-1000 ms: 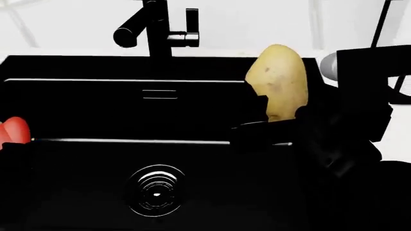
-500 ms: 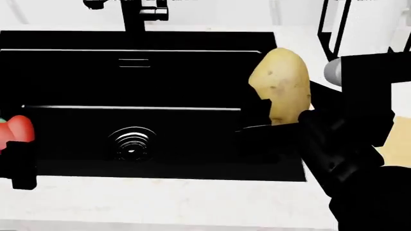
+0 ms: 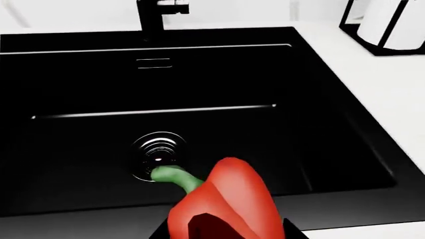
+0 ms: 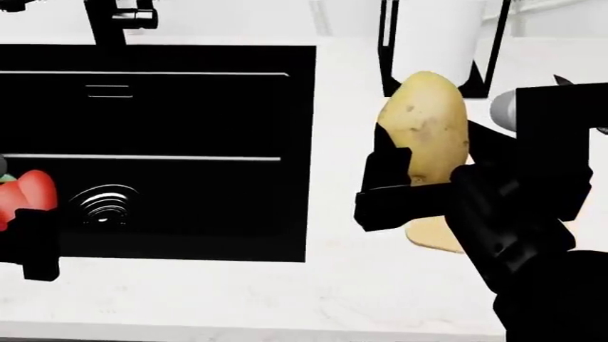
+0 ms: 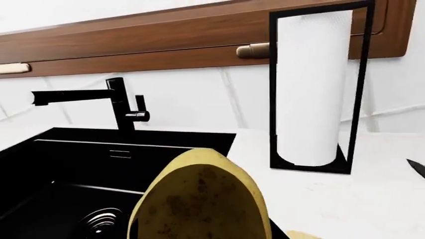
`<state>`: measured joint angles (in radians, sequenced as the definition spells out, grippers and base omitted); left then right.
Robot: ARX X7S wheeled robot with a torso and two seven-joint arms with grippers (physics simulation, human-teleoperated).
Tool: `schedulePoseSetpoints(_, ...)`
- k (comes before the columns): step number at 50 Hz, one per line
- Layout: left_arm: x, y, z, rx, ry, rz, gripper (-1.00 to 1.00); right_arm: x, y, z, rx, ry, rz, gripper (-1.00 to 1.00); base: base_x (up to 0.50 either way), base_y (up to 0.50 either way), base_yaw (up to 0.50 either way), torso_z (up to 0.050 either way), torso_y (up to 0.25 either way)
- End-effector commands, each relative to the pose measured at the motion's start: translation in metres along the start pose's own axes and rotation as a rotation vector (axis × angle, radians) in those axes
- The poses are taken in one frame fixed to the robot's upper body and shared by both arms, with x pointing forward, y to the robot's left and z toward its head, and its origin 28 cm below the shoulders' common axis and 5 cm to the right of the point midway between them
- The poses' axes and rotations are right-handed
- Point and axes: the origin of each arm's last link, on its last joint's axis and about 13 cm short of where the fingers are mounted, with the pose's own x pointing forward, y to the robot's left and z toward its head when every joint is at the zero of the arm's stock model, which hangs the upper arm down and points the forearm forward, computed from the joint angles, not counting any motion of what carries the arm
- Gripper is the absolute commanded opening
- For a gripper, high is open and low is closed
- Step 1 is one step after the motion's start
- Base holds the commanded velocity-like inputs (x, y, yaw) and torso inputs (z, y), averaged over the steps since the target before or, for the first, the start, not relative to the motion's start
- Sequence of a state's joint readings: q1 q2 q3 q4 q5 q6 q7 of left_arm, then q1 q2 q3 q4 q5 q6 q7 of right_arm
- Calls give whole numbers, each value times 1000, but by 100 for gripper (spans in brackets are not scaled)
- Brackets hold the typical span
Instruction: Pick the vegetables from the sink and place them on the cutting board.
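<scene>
My right gripper (image 4: 411, 187) is shut on the tan speckled potato (image 4: 426, 125), held upright above the white counter just right of the black sink (image 4: 190, 64). The potato also shows at the bottom middle of the right wrist view (image 5: 199, 199). A corner of the pale cutting board (image 4: 435, 234) shows below it, mostly hidden by my arm. My left gripper (image 4: 24, 228) at the left edge is shut on the red bell pepper (image 4: 24, 196), held over the sink. The pepper with its green stem shows in the left wrist view (image 3: 222, 204) above the round drain (image 3: 158, 157).
A black angular faucet (image 4: 109, 18) stands behind the sink. A paper towel roll in a black holder (image 4: 432, 39) stands on the counter behind the potato. White counter (image 4: 238, 292) runs along the front.
The head view has swung right: the sink has slid left in view. The right gripper with the potato now hangs over the counter by the cutting board instead of over the sink.
</scene>
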<state>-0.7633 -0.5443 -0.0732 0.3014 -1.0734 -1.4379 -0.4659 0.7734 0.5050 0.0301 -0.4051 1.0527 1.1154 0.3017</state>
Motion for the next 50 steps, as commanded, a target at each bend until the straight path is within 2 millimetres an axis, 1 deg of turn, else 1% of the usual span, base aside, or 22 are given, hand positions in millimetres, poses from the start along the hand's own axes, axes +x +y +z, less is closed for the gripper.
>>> schedulePoseSetpoints(1,0,0,2,-4,-8,-3,-100,1,-2,-2,-6,-4,-4,-100,0,-500,0,0,0)
schedulePoseSetpoints(10,0,0,5,3,-14,-4,-100,1,-3,-3,-4,-2,-5,-100,0,-500,0,0,0)
schedulePoseSetpoints(15,0,-3,7,6,-20,-5,-100,0,-3,-4,2,-8,-7,-100,40,-500,0,0,0)
schedulePoseSetpoints(18,1,-2,7,7,-19,-5,-100,0,-4,-5,3,-5,-10,-100,50,-500,0,0,0)
schedulePoseSetpoints(21,3,-5,10,11,-23,-12,-100,0,-4,-4,2,-6,-11,-100,63,-500,0,0,0)
schedulePoseSetpoints(25,0,-1,13,17,-29,-16,-100,1,-3,-3,1,-5,-9,-100,87,-500,0,0,0)
schedulePoseSetpoints(26,4,-5,13,22,-27,-16,-100,1,-3,-4,-1,-3,-10,-100,85,-500,0,0,0)
schedulePoseSetpoints(28,3,-3,13,24,-26,-14,-100,1,-3,-5,-5,2,-9,-100,83,-500,0,0,0)
schedulePoseSetpoints(32,6,-5,15,23,-31,-16,-100,2,-3,-4,-3,-1,-11,-100,149,-477,0,0,0)
schedulePoseSetpoints(36,3,-1,15,21,-33,-18,-100,4,-1,-7,-8,8,-2,-100,162,-405,0,0,0)
schedulePoseSetpoints(42,3,1,13,18,-35,-17,-100,5,-1,-8,-11,6,1,-100,255,-121,0,0,0)
schedulePoseSetpoints(46,6,-3,14,16,-36,-18,-100,5,0,-8,-14,3,4,-100,307,0,0,0,0)
schedulePoseSetpoints(50,-1,4,14,14,-39,-17,-100,6,0,-8,-16,4,9,-100,311,0,0,0,0)
